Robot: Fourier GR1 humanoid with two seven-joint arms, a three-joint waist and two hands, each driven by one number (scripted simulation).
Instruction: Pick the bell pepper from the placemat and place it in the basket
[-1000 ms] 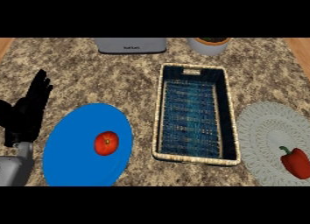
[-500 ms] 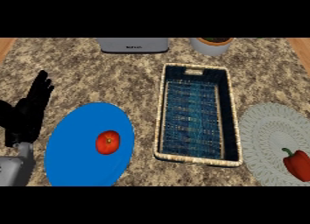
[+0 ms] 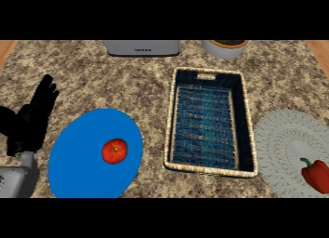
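A red bell pepper (image 3: 319, 175) with a green stem lies on the round pale woven placemat (image 3: 291, 139) at the right of the counter. The rectangular wicker basket (image 3: 210, 167) with a dark blue inside stands in the middle, nothing in it. My left hand (image 3: 26, 121) rests open at the left edge, fingers straight and pointing up, apart from every object. My right hand shows nowhere in the head view.
A blue plate (image 3: 78, 162) with a red tomato (image 3: 114, 151) on it lies left of the basket. At the counter's far edge stand a grey appliance (image 3: 141, 47) and a pale pot (image 3: 226, 48).
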